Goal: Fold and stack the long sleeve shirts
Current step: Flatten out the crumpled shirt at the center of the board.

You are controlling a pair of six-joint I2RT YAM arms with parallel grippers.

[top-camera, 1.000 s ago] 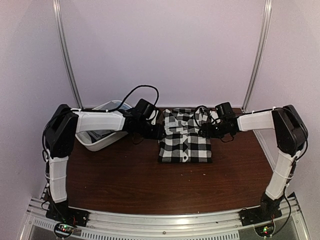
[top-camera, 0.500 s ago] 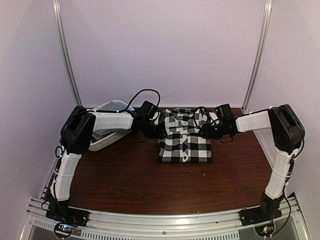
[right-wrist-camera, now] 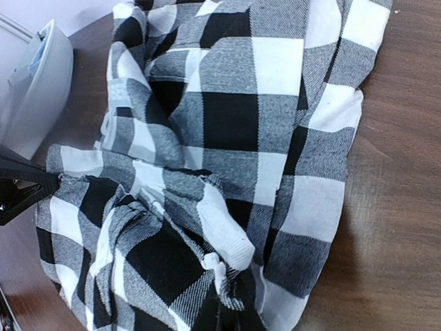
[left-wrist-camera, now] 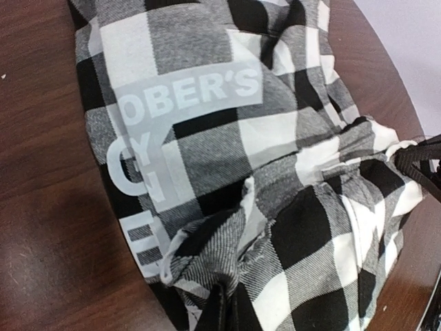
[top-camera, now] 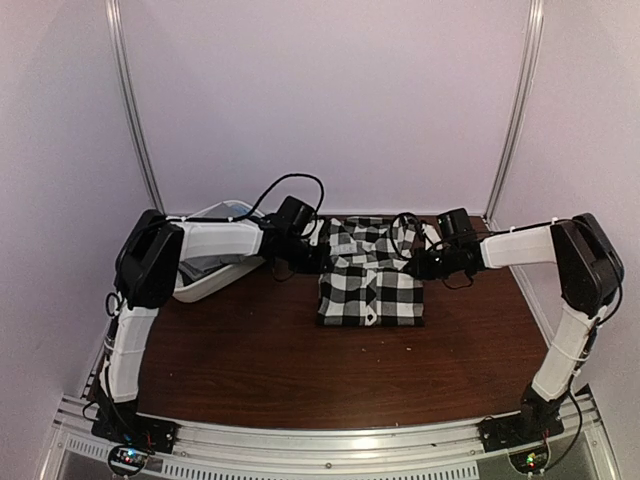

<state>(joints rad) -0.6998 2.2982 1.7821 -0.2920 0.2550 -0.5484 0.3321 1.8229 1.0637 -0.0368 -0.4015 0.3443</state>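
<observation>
Your left gripper and right gripper are each clamped tight on a bunched fold of the black-and-white checked shirt. The shirt lies folded on the dark wooden table between the two tools, its side edges pinched up at the fingertips. The white tub sits outboard of your left gripper, behind the left arm. That arm covers most of the tub's opening, and only a dark shape shows inside, too hidden to name. From the right wrist view, the tub stands beyond the shirt, apart from the cloth. Grey lettering reading "OBER'S" lies on the cloth just ahead of your left gripper.
</observation>
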